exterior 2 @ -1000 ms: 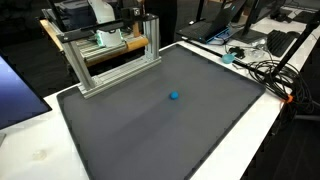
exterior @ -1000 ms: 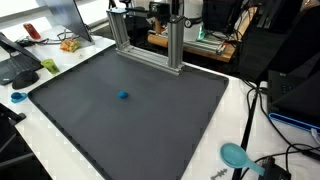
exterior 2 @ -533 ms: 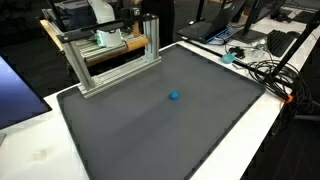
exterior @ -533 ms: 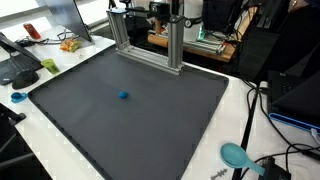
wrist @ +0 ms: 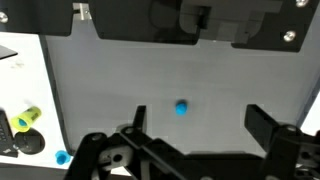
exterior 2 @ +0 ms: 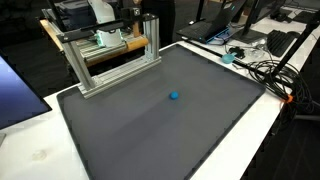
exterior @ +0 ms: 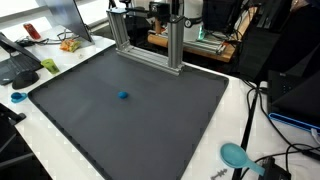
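Note:
A small blue ball [exterior: 123, 96] [exterior 2: 174, 96] lies alone near the middle of a dark grey mat [exterior: 160, 125] [exterior 2: 140, 135]. Neither exterior view shows the gripper. In the wrist view my gripper [wrist: 197, 113] hangs high over the mat [wrist: 100, 90], open wide, with nothing between its fingers. From there the ball [wrist: 181, 107] appears between the two fingertips, closer to the left-hand one and far below them.
An aluminium frame [exterior: 150, 45] [exterior 2: 110, 62] stands along the mat's far edge. A teal scoop [exterior: 236, 155] and cables [exterior: 255, 110] [exterior 2: 265, 68] lie on the white table beside the mat. Small items [exterior: 17, 97] [wrist: 25, 120] sit off another edge.

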### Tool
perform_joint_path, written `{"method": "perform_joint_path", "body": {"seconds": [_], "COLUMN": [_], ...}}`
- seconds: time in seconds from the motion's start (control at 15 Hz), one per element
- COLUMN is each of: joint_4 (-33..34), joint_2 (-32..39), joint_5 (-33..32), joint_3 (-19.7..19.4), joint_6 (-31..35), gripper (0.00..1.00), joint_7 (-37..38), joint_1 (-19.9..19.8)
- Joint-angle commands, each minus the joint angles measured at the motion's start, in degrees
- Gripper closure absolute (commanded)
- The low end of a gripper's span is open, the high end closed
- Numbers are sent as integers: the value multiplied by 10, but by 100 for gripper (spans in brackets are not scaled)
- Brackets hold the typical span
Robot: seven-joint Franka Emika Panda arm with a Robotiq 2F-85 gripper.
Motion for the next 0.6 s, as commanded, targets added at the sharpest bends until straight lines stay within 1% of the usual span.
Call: {"method": "perform_joint_path", "body": {"seconds": [0.0, 0.33, 0.4, 0.53], "joint_4": [-50, -117, -80, -99], "joint_2": [-23, -46, -16, -24], "joint_5": [-8, -28, -13, -16], "joint_3": [21, 38, 31, 32], "joint_6": [26, 75, 52, 62], "gripper": [0, 0, 0, 0], "joint_7": [35, 69, 56, 59], "joint_1": [10, 4, 11, 10]}}
